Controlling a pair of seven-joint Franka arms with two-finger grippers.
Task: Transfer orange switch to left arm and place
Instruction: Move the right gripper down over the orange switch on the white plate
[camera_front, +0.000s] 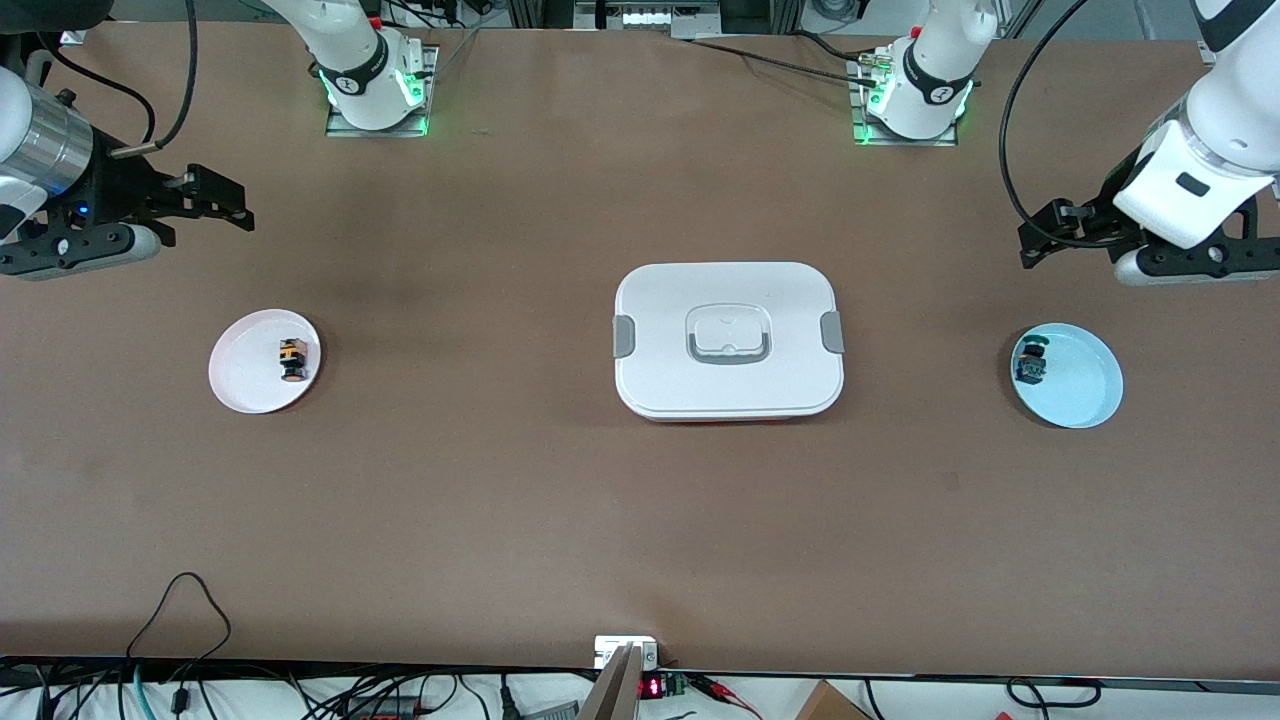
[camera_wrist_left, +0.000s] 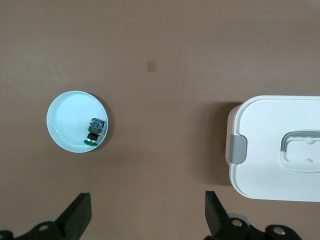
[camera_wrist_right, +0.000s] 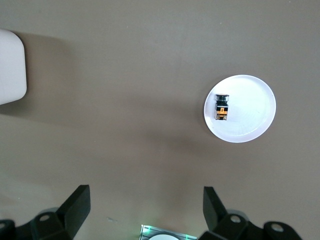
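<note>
The orange switch (camera_front: 291, 361) lies on a white plate (camera_front: 245, 372) toward the right arm's end of the table. It also shows in the right wrist view (camera_wrist_right: 221, 106), on the plate (camera_wrist_right: 250, 112). My right gripper (camera_front: 228, 203) hangs open and empty over bare table beside that plate; in its own view (camera_wrist_right: 145, 210) the jaws stand wide apart. The white box (camera_front: 728, 340) sits shut at the table's middle. My left gripper (camera_front: 1042, 238) hangs open and empty over bare table at the left arm's end; its own view (camera_wrist_left: 147, 215) shows its jaws wide apart.
A small dark blue-green component (camera_front: 1032, 361) lies on a light blue plate (camera_front: 1085, 385) toward the left arm's end; both show in the left wrist view, component (camera_wrist_left: 95, 129) on plate (camera_wrist_left: 67, 117). The box's edge shows there (camera_wrist_left: 277, 150) and in the right wrist view (camera_wrist_right: 10, 65).
</note>
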